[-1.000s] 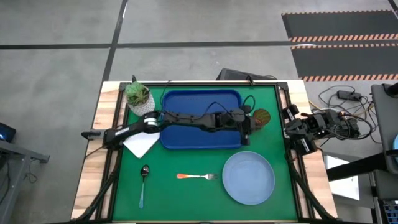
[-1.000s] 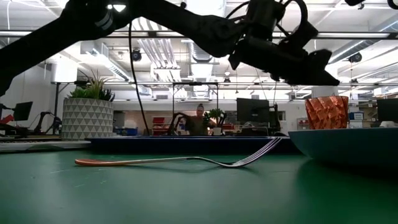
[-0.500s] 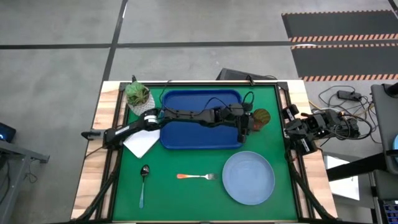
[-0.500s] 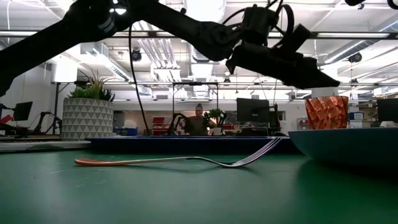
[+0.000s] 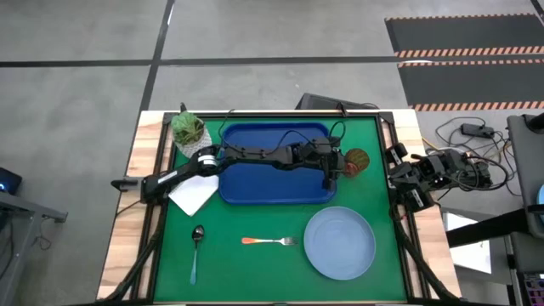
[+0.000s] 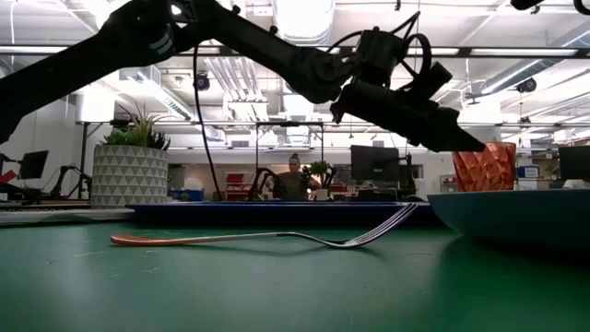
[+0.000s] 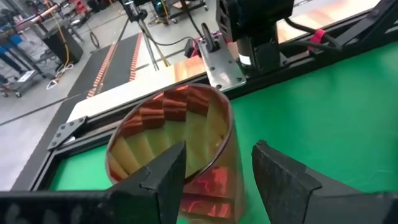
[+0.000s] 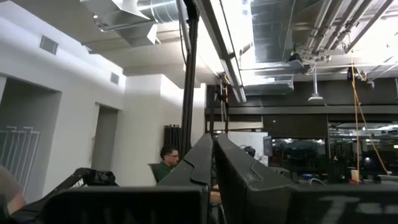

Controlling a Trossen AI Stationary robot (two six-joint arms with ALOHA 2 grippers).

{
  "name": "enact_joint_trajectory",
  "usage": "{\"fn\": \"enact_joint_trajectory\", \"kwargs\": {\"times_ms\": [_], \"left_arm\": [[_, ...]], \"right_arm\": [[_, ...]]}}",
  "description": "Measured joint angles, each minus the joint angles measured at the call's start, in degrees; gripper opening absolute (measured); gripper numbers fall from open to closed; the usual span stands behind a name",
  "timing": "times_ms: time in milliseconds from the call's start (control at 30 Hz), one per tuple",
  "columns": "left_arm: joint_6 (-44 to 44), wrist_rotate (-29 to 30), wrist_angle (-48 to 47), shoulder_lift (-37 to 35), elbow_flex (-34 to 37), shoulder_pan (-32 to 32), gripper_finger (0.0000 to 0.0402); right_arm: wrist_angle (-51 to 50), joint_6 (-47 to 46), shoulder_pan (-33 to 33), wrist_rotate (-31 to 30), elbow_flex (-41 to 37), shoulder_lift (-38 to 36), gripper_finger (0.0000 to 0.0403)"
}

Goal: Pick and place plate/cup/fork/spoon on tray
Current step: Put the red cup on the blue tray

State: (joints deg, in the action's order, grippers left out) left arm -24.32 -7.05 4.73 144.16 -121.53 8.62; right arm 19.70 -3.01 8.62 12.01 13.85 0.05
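Observation:
The dark-red cup [image 5: 358, 159] stands upright on the green mat, just right of the blue tray [image 5: 255, 183]. My left gripper [image 5: 342, 163] reaches across the tray to it and is open. In the left wrist view [image 7: 221, 146] one finger stands over the cup's [image 7: 155, 137] mouth and one outside its wall, and I see no touch. In the low view the fingertips [image 6: 466, 143] hang beside the cup's [image 6: 489, 166] rim. The plate [image 5: 340, 242], fork [image 5: 268, 241] and spoon [image 5: 196, 246] lie on the mat. My right gripper [image 8: 214, 152] is shut, folded back at the table's right edge.
A white pot with a green plant [image 5: 189, 130] stands at the far left corner, beside the tray. A white sheet [image 5: 194, 195] lies left of the tray. The folded right arm [image 5: 416, 178] and loose cables sit past the mat's right edge.
My left gripper has come down toward the cup's rim and has shifted a little toward the table's far edge. The cup, plate, fork and spoon have stayed where they were.

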Motion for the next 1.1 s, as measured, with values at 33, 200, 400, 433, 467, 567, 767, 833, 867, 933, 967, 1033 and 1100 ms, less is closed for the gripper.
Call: {"fn": "enact_joint_trajectory", "kwargs": {"times_ms": [33, 200, 400, 433, 467, 567, 767, 833, 867, 933, 967, 1033, 1100], "left_arm": [[0.0, 0.0, -0.6, 0.0, -0.1, 0.0, 0.0164], [-0.1, 0.6, -3.2, -0.2, -0.2, -0.2, 0.0164], [-0.1, 1.5, -3.8, -0.2, -0.8, -0.5, 0.0163], [-0.1, 1.5, -3.9, -0.3, -0.8, -0.5, 0.0163], [-0.1, 1.5, -4.1, -0.4, -0.8, -0.5, 0.0163], [-0.1, 1.5, -4.4, -0.5, -0.8, -0.7, 0.0163], [-0.1, 1.4, -4.5, -0.6, -0.8, -1.0, 0.0163], [-0.1, 1.4, -4.5, -0.6, -0.8, -1.1, 0.0163], [-0.1, 1.4, -4.5, -0.6, -0.8, -1.2, 0.0163], [-0.1, 1.4, -4.5, -0.6, -0.7, -1.4, 0.0163], [-0.2, 1.3, -4.5, -0.6, -0.7, -1.5, 0.0163], [-0.8, 1.3, -4.5, -0.6, -0.7, -1.6, 0.0163], [-1.7, 1.3, -4.5, -0.6, -0.7, -1.7, 0.0163]], "right_arm": [[0.0, 0.0, 0.0, 0.0, 0.0, 0.0, 0.0009], [0.0, 0.0, 0.0, 0.0, 0.0, 0.0, 0.0009], [0.0, 0.0, 0.0, 0.0, 0.0, 0.0, 0.0009], [0.0, 0.0, 0.0, 0.0, 0.0, 0.0, 0.0009], [-0.1, 0.0, 0.0, 0.0, 0.0, 0.0, 0.0009], [-0.2, 0.0, 0.0, 0.0, 0.0, 0.0, 0.0009], [-0.3, 0.0, 0.0, 0.0, 0.0, 0.0, 0.0009], [-0.3, -0.2, 0.0, 0.0, 0.0, 0.0, 0.0009], [-0.3, -0.3, 0.0, 0.0, 0.0, 0.0, 0.0009], [-0.3, -0.4, 0.0, 0.0, 0.0, 0.0, 0.0009], [-0.3, -0.4, 0.0, 0.0, 0.0, 0.0, 0.0009], [-0.3, -0.4, 0.0, 0.0, 0.0, 0.0, 0.0009], [-0.3, -0.4, 0.0, 0.0, 0.0, 0.0, 0.0009]]}}
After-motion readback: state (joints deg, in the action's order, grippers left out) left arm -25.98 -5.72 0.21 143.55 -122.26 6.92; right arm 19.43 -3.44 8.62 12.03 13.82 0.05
